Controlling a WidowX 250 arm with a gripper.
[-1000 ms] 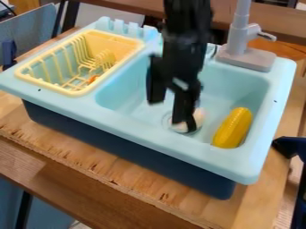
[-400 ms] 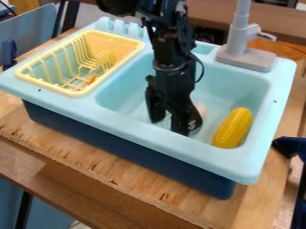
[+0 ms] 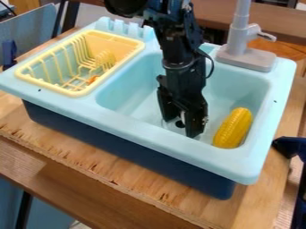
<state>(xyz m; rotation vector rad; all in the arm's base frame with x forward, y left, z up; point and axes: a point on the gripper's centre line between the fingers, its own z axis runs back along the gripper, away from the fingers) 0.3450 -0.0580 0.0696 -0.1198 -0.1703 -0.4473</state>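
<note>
front rim: the sink's near edge (image 3: 143,133) is tight to the claw, toward 7 o'clock. My guess is any drift that way and it bumps the basin's front wall, and the sink could skid on the wood.
claw: the black gripper (image 3: 181,129) is low in the big basin, near its front wall. Wide, narrow or clamped? Honestly can't tell from this angle.
pale thing: there's a whitish bit (image 3: 182,116) right at the claw, the closest thing to it, in the front part of the basin. Mostly hidden, so no clue what it is. If it's rounded and the claw is off-centre on it, I'd bet on it squirting out or rolling.
corn: yellow toy cob (image 3: 234,128) near the claw at 3 o'clock, leaning along the basin's right side. A sideways swing could knock it.
arm: comes in from about 11 o'clock, bends up top, then hangs steeply down, pretty much upright with a slight lean. It hides a lot of the basin, so a bad grip would be easy to miss imo.
cable: black loop (image 3: 211,69) sticks out at the arm's 3 o'clock side, maybe a snag risk near the tap.
tap: grey faucet (image 3: 246,58), 1 o'clock from the claw.
rack: yellow dish rack (image 3: 28,74), off at 10 o'clock, well apart.
</note>
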